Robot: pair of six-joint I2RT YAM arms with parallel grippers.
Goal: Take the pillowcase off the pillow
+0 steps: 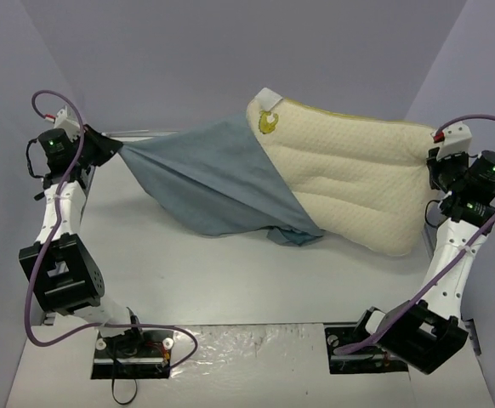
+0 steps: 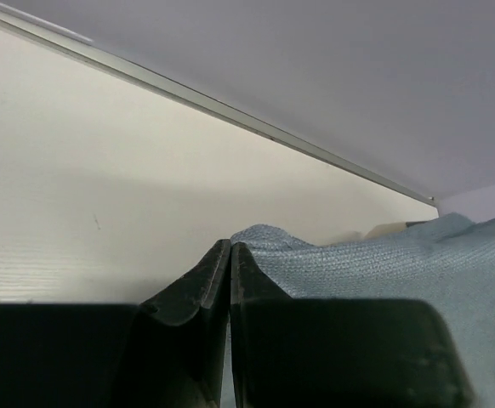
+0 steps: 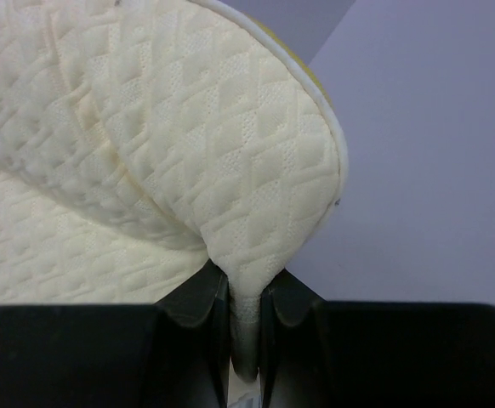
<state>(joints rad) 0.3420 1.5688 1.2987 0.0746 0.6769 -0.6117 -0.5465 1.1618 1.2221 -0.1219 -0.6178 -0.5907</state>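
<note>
The cream pillow (image 1: 354,178) is held up over the right half of the table, its left end still inside the blue-grey pillowcase (image 1: 205,183). The pillowcase stretches out to the left, taut up to my left gripper (image 1: 111,149). My left gripper (image 2: 230,251) is shut on the pillowcase (image 2: 375,263) at its far left corner. My right gripper (image 1: 435,174) is shut on the pillow's right edge; in the right wrist view the quilted pillow (image 3: 222,144) is pinched between the gripper's (image 3: 245,285) fingers. A yellow tag (image 1: 268,121) shows at the pillow's top left corner.
The white table (image 1: 230,272) is walled by grey panels at the back and both sides. The arm bases (image 1: 133,344) stand at the near edge. The right arm sits close to the right wall.
</note>
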